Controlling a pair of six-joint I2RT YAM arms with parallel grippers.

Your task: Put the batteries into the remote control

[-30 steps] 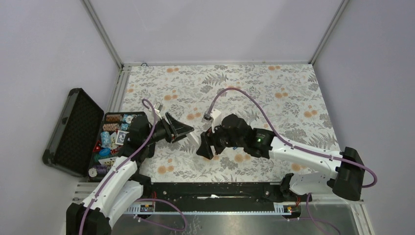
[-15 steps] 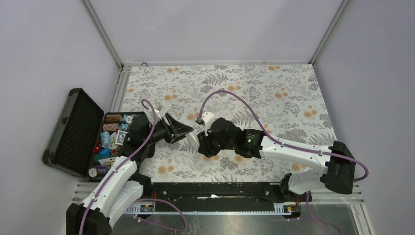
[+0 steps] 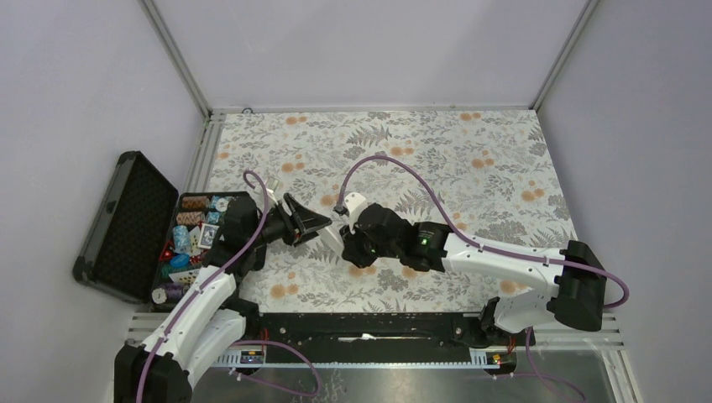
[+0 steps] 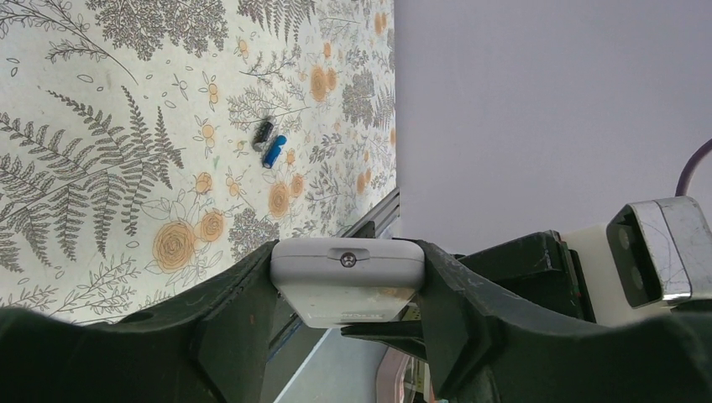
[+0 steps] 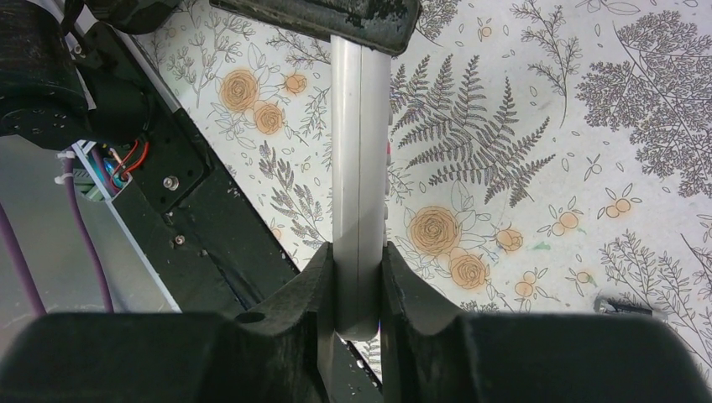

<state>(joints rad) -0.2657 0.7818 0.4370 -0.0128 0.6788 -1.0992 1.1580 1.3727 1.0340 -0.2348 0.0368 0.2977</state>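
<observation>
Small white rectangular plastic remote control [image 5: 359,168], long axis running hand to hand above the floral worktop [image 4: 84,126]: left hand [image 4: 347,285] grips one end, right hand [image 5: 359,273] the other; two tiny blue-and-dark cylindrical batteries [image 4: 269,144] lie loose ahead of the left hand

A black case [image 3: 126,220] lay open at the left edge of the surface [image 3: 470,159], with its lid tilted outward to the left. Its lower half held assorted small items in brown, blue, red and white, and some playing cards [image 3: 208,236] among them. The surface carried a print of grey ferns and orange flowers. Plain grey walls [image 3: 369,50] stood around it, and an aluminium frame [image 3: 369,109] ran along its far edge.
</observation>
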